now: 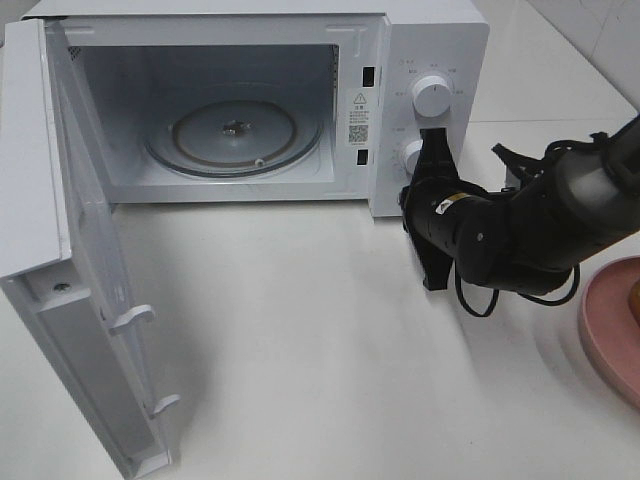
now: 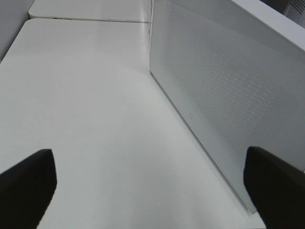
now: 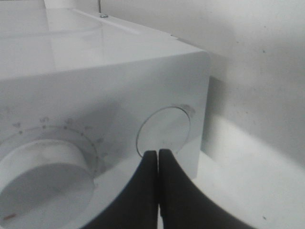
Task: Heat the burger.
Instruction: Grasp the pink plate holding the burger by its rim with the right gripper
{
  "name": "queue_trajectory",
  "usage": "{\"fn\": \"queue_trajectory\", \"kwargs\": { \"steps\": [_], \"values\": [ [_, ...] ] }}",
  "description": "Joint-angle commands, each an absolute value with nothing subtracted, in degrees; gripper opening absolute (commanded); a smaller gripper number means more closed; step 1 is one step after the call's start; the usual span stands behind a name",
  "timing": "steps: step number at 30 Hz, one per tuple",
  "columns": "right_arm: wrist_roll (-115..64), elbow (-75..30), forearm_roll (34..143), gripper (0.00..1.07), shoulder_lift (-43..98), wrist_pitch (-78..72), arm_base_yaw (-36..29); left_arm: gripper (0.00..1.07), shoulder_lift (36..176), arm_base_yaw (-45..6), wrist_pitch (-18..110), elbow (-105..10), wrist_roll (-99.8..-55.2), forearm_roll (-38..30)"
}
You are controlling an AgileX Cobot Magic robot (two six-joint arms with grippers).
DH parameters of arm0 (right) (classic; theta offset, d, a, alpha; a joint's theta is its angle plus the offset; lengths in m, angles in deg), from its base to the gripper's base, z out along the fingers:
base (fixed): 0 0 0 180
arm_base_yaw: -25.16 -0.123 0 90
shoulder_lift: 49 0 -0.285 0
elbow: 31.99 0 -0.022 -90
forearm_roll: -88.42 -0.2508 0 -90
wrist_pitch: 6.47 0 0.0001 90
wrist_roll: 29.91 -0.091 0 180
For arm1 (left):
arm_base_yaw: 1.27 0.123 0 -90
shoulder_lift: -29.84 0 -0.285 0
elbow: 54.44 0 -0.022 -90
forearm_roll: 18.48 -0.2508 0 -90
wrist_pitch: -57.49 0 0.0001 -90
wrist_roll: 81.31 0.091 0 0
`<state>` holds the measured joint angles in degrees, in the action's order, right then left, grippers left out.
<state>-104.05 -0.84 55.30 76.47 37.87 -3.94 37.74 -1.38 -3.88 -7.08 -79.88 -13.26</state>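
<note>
The burger is almost wholly out of view; only a tan sliver [image 1: 635, 300] shows on the pink plate [image 1: 610, 330] at the right edge of the high view. The white microwave [image 1: 430, 40] stands with its door [image 1: 90, 290] swung wide to the left, its glass turntable [image 1: 235, 135] bare. My right gripper [image 1: 408, 195] [image 3: 157, 152] is shut on nothing, its tips at a round flat button [image 3: 167, 126] low on the control panel, beside the lower knob [image 1: 411, 155] [image 3: 43, 176]. In the left wrist view, my left gripper [image 2: 152, 186] is open and empty, beside the door's outer face [image 2: 224, 95].
An upper knob [image 1: 432, 95] sits on the panel above the right gripper. The right arm [image 1: 540, 220] lies across the table between the microwave and the plate. White table [image 1: 300, 330] spreads in front of the oven. A second table edge [image 2: 86, 9] shows beyond.
</note>
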Motion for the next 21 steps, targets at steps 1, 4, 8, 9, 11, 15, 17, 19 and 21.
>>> {"fn": "queue_trajectory", "kwargs": {
  "steps": [1,4,8,9,11,15,17,19,21],
  "values": [
    [-99.7,0.9,56.1,0.0,73.7,34.0,-3.7,1.0,37.7,-1.2,-3.9,-7.0,-80.1,-13.2],
    [-94.5,2.9,56.2,0.0,70.6,30.5,-3.7,1.0,37.7,-1.2,-3.9,-7.0,-80.1,-13.2],
    [-90.1,4.4,57.8,0.0,67.9,27.9,-3.5,1.0,37.7,-1.2,-3.9,-7.0,-80.1,-13.2],
    [-88.6,4.7,58.9,0.0,66.8,26.6,-3.5,1.0,37.7,-1.2,-3.9,-7.0,-80.1,-13.2],
    [-85.4,5.2,60.7,0.0,64.9,24.5,-3.5,1.0,37.7,-1.2,-3.9,-7.0,-80.1,-13.2],
    [-79.5,5.6,63.3,0.0,61.9,19.8,-3.5,1.0,37.7,-1.2,-3.9,-7.0,-80.1,-13.2],
    [-72.1,5.6,66.5,0.0,58.9,13.7,-3.5,1.0,37.7,-1.2,-3.9,-7.0,-80.1,-13.2],
    [-69.9,5.6,66.8,0.0,58.2,12.1,-3.5,1.0,37.7,-1.2,-3.9,-7.0,-80.1,-13.2],
    [-66.2,5.5,67.6,0.0,57.0,9.1,-3.5,1.0,37.7,-1.2,-3.9,-7.0,-80.1,-13.2]
  ]
}}
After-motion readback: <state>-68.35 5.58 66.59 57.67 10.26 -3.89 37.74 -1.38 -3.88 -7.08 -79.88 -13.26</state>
